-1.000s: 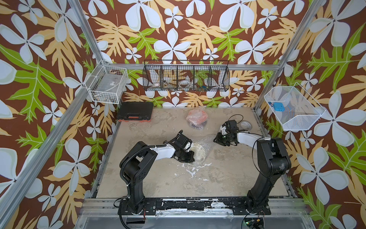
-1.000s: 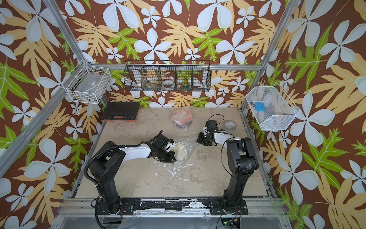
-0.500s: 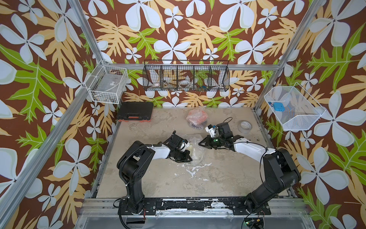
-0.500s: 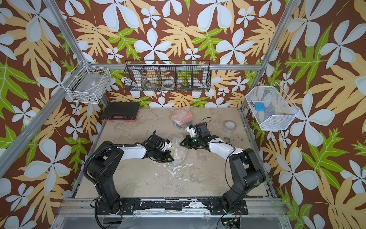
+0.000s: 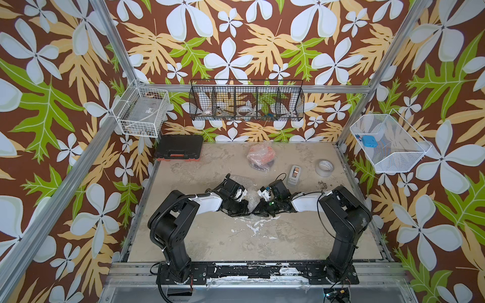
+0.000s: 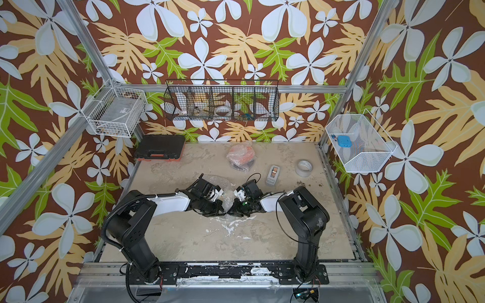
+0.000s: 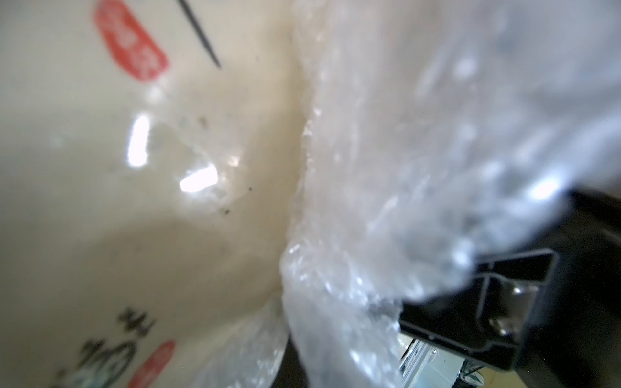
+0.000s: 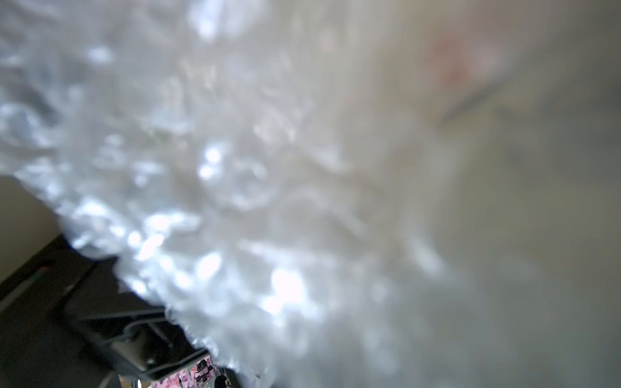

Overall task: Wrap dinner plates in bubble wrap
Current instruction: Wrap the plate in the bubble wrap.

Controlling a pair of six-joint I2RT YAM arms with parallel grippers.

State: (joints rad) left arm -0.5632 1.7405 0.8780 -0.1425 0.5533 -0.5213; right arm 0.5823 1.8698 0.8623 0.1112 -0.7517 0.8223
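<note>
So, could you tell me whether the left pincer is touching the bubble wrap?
Touching: in the left wrist view the bubble wrap lies bunched over a finger of the left pincer.

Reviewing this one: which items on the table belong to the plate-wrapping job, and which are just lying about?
Part of the job:
- cream plate
- bubble wrap, partly over that plate
- orange plate, already bundled in wrap at the back

Lying about:
- tape roll
- small grey box beside it
- black case in the far corner
</note>
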